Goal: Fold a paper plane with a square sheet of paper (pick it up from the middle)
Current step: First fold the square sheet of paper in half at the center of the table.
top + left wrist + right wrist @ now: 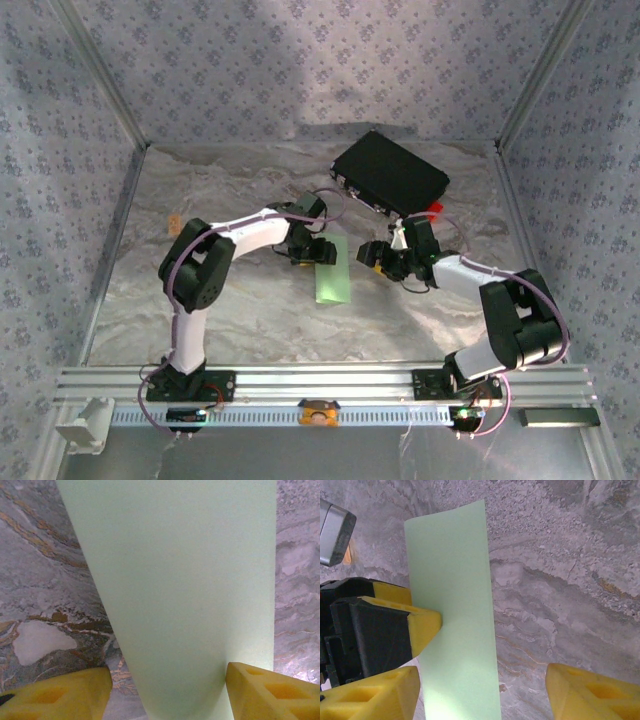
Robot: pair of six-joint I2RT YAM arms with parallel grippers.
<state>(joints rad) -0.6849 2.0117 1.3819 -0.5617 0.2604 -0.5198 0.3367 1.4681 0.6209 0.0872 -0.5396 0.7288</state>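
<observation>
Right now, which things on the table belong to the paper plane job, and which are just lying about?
For the job: green paper, left end effector, right end effector.
Just lying about: black case, red tab beside it.

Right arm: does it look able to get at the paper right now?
Probably yes. The right gripper hangs open just right of the paper, with bare table on one side. The left gripper sits at its other long edge, so that side is taken.
</observation>
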